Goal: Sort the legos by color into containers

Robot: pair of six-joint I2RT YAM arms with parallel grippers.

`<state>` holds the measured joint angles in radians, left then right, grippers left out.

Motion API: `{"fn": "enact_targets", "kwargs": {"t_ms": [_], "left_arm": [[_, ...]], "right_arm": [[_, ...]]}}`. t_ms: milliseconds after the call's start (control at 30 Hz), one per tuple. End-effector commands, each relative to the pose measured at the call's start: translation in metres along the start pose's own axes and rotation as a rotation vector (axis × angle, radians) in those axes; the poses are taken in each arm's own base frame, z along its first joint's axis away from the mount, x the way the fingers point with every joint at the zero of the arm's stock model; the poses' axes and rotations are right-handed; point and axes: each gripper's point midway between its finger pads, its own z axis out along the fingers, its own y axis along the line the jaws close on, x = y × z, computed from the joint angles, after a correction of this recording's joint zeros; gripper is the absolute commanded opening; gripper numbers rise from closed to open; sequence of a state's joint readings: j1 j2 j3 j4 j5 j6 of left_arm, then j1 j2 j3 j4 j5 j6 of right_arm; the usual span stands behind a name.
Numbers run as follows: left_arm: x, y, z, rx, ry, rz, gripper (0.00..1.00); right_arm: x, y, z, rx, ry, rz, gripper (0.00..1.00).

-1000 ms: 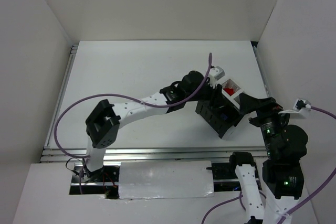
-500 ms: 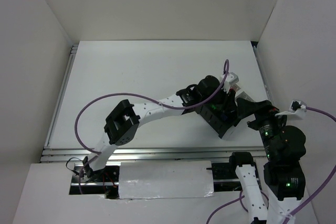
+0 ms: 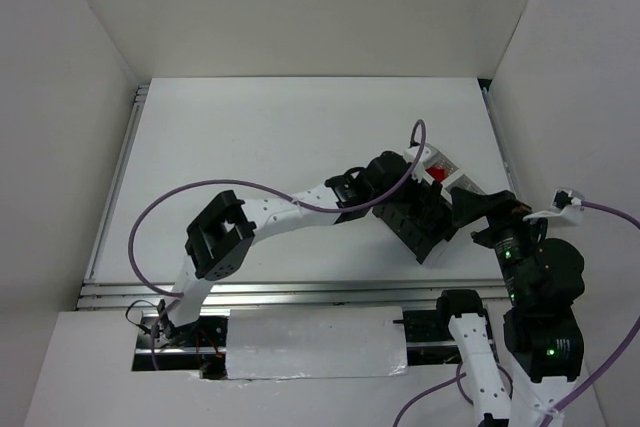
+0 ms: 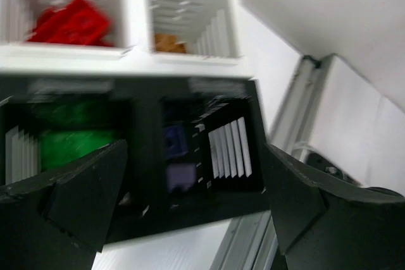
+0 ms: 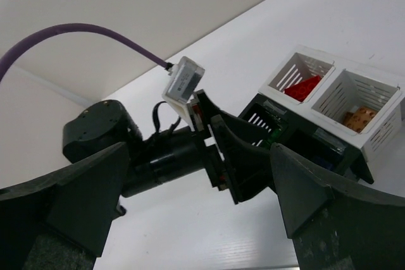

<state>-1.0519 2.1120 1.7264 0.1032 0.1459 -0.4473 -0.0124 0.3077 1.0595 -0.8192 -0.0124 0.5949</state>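
The containers (image 4: 136, 11) are a joined block with two white cells and two black ones. In the left wrist view, red legos (image 4: 73, 20) fill one white cell and a brown-orange lego (image 4: 168, 42) lies in the other. Green legos (image 4: 73, 134) sit in one black cell and a pale lavender lego (image 4: 180, 175) lies in the other. My left gripper (image 4: 190, 210) hangs open over the black cells with nothing between its fingers. My right gripper (image 5: 199, 213) is open and empty, just right of the block (image 3: 432, 242), facing the left gripper (image 5: 253, 150).
White walls enclose the white table (image 3: 270, 137) on three sides. An aluminium rail (image 3: 300, 292) runs along the near edge, close to the block. The left arm's purple cable (image 3: 200, 192) loops over the table.
My left gripper went from half open to wide open above the black cells, and the arm shifted slightly over the block. The right arm has barely moved.
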Motion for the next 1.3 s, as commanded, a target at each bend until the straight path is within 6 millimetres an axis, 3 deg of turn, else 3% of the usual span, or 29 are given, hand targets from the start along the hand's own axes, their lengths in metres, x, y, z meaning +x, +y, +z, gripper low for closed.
{"fn": "enact_targets", "kwargs": {"t_ms": [0, 33, 67, 100, 133, 167, 200, 267, 300, 333, 400, 433, 467, 500, 700, 867, 1033, 1267], "left_arm": [[-0.060, -0.002, -0.045, -0.116, -0.141, 0.025, 0.99], [-0.063, 0.010, -0.055, -0.188, -0.149, 0.020, 1.00], [-0.079, 0.012, -0.075, -0.243, -0.186, 0.009, 1.00], [-0.086, 0.037, -0.092, -0.382, -0.208, -0.010, 1.00], [-0.078, 0.051, -0.110, -0.474, -0.163, -0.019, 0.99], [-0.092, 0.060, -0.137, -0.551, -0.197, -0.054, 0.99], [-0.097, 0.081, -0.163, -0.698, -0.228, -0.068, 1.00], [-0.100, 0.095, -0.223, -0.846, -0.236, -0.099, 1.00], [-0.098, 0.110, -0.251, -0.969, -0.262, -0.099, 1.00], [-0.103, 0.108, -0.292, -1.021, -0.293, -0.123, 1.00], [-0.099, 0.117, -0.339, -1.127, -0.325, -0.145, 1.00], [-0.100, 0.116, -0.385, -1.203, -0.375, -0.161, 1.00], [-0.098, 0.114, -0.407, -1.236, -0.393, -0.167, 0.99], [-0.102, 0.107, -0.442, -1.249, -0.458, -0.196, 1.00], [-0.071, 0.092, -0.586, -1.398, -0.599, -0.280, 0.99], [-0.043, 0.088, -0.655, -1.464, -0.631, -0.281, 0.99], [-0.022, 0.084, -0.685, -1.532, -0.602, -0.269, 0.99], [0.001, 0.079, -0.697, -1.518, -0.624, -0.299, 0.99]], "right_arm": [[-0.012, 0.011, -0.004, -0.034, -0.001, -0.077, 1.00], [-0.016, 0.016, -0.008, -0.047, -0.005, -0.093, 1.00], [-0.016, 0.019, -0.011, -0.068, 0.010, -0.117, 1.00], [-0.014, 0.022, -0.010, -0.084, 0.033, -0.137, 1.00], [-0.016, 0.026, -0.012, -0.104, 0.039, -0.159, 1.00], [-0.020, 0.021, -0.012, -0.082, 0.031, -0.192, 1.00], [-0.021, 0.020, -0.014, -0.079, 0.046, -0.211, 1.00], [-0.034, 0.003, -0.018, 0.003, -0.008, -0.250, 1.00], [-0.039, 0.005, -0.024, -0.029, -0.015, -0.269, 1.00], [-0.045, 0.002, -0.029, -0.027, -0.031, -0.277, 1.00], [-0.061, -0.006, -0.045, -0.006, -0.074, -0.284, 1.00], [-0.064, -0.006, -0.050, -0.031, -0.071, -0.284, 1.00], [-0.072, -0.007, -0.061, -0.037, -0.080, -0.280, 1.00], [-0.075, -0.007, -0.066, -0.049, -0.079, -0.280, 1.00], [-0.103, -0.010, -0.113, -0.136, -0.126, -0.237, 0.99], [-0.123, -0.022, -0.151, -0.175, -0.171, -0.165, 1.00], [-0.105, -0.029, -0.153, -0.171, -0.106, -0.161, 1.00], [-0.090, -0.041, -0.155, -0.157, -0.077, -0.162, 1.00]]}}
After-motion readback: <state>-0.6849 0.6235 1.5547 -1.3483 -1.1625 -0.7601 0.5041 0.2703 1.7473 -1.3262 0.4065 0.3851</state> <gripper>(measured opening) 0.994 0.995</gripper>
